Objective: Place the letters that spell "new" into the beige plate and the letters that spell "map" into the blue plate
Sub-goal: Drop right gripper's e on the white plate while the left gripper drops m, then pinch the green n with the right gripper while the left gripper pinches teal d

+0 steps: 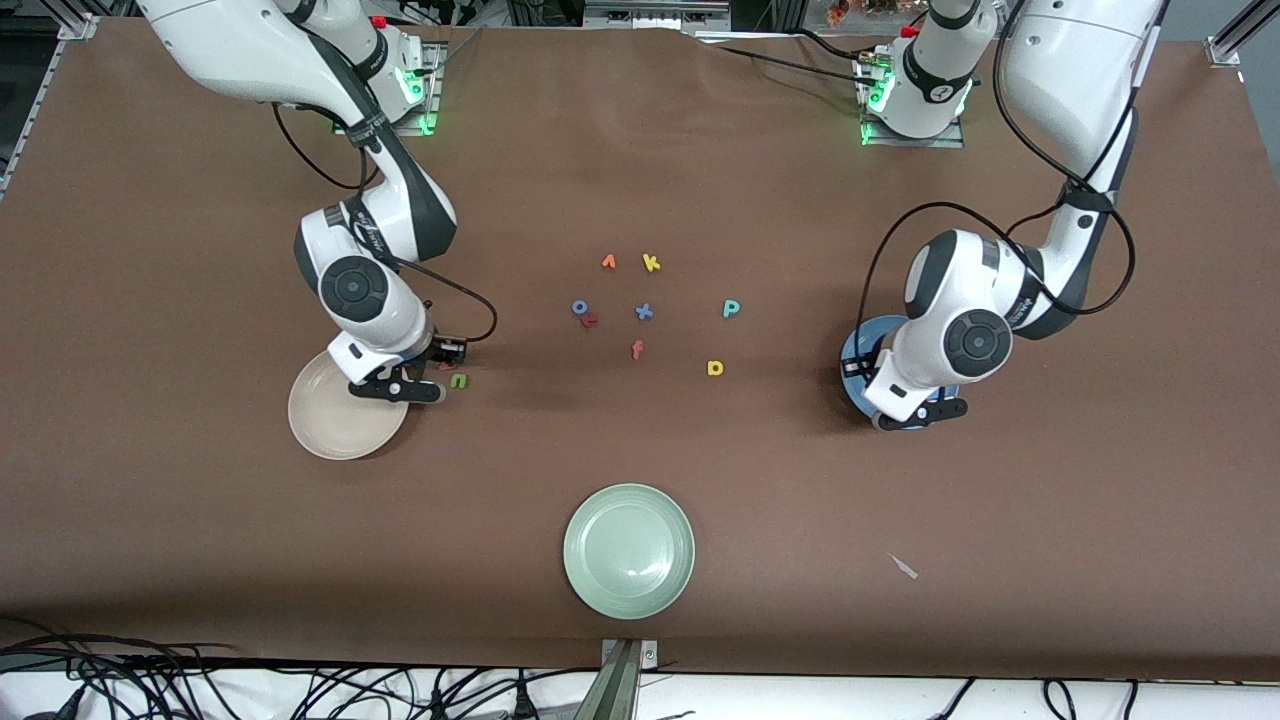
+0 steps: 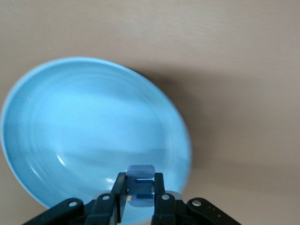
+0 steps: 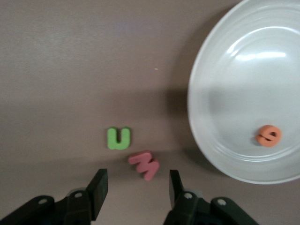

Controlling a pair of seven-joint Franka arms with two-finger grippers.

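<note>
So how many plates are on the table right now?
3: the beige plate under the right arm, the blue plate under the left arm, and the pale green plate nearest the front camera.

1. The table [image 1: 700, 150] wears a matt brown covering, slightly rippled near the arm bases.
2. The beige plate [image 3: 225, 70], blue plate [image 2: 70, 117] and green plate [image 1: 629, 550] show smooth, glossy glazed-looking surfaces catching highlights.
3. The "n" [image 3: 118, 138], "w" [image 3: 145, 164] and "e" [image 3: 268, 136] look like soft, matt foam.
4. The arms' shells [image 1: 370, 290] appear glossy white plastic; the right gripper [image 3: 136, 190] fingers are matt black.
</note>
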